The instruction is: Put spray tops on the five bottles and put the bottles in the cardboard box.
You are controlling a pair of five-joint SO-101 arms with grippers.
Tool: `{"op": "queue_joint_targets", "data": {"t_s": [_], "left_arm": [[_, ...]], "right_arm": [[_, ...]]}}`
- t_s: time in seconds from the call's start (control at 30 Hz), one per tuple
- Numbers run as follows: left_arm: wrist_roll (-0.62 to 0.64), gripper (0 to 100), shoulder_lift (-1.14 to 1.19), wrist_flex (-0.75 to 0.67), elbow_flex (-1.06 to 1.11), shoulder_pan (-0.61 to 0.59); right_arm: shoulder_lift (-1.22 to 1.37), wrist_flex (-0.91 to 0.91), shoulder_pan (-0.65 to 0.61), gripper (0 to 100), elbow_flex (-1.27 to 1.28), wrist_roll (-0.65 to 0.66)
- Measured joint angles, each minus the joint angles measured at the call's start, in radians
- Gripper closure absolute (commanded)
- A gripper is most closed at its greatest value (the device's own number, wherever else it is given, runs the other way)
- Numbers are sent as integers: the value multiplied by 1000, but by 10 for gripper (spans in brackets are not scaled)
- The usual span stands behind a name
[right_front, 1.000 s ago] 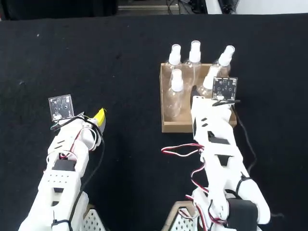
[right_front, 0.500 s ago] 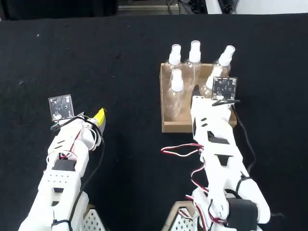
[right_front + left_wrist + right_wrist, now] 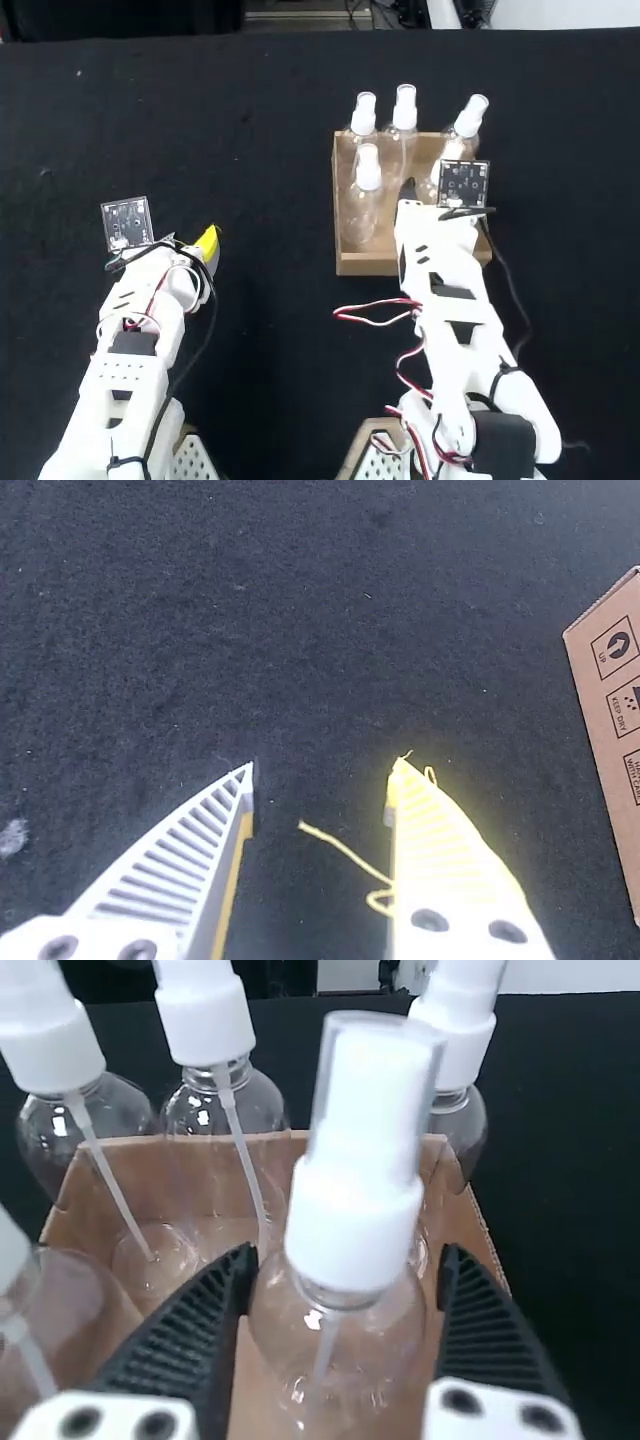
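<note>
Fingers of your right gripper (image 3: 346, 1252) straddle a spray bottle (image 3: 335, 1335) at its shoulder in the cardboard box (image 3: 475, 1230); your left gripper (image 3: 320, 770) gapes empty. Likely light, slick: squeeze gently.

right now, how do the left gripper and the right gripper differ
The left gripper hangs over the black table, while the right gripper is at the cardboard box. The left gripper is open with nothing in it; the right gripper straddles a spray bottle standing in the box, though whether it is actually clamped on it cannot be told. Both point toward the table's far side.
</note>
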Motion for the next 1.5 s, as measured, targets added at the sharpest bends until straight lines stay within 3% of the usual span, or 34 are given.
{"op": "queue_joint_targets", "data": {"t_s": [0.37, 0.57, 1.17, 1.5], "left_arm": [[0, 787, 0, 0, 0, 0], [0, 787, 0, 0, 0, 0], [0, 787, 0, 0, 0, -32], [0, 787, 0, 0, 0, -32]], "right_arm": [[-2, 0, -2, 742, 12, 0], [-74, 51, 0, 640, 26, 0], [-158, 141, 0, 655, 28, 0], [-354, 373, 0, 655, 28, -40]]}}
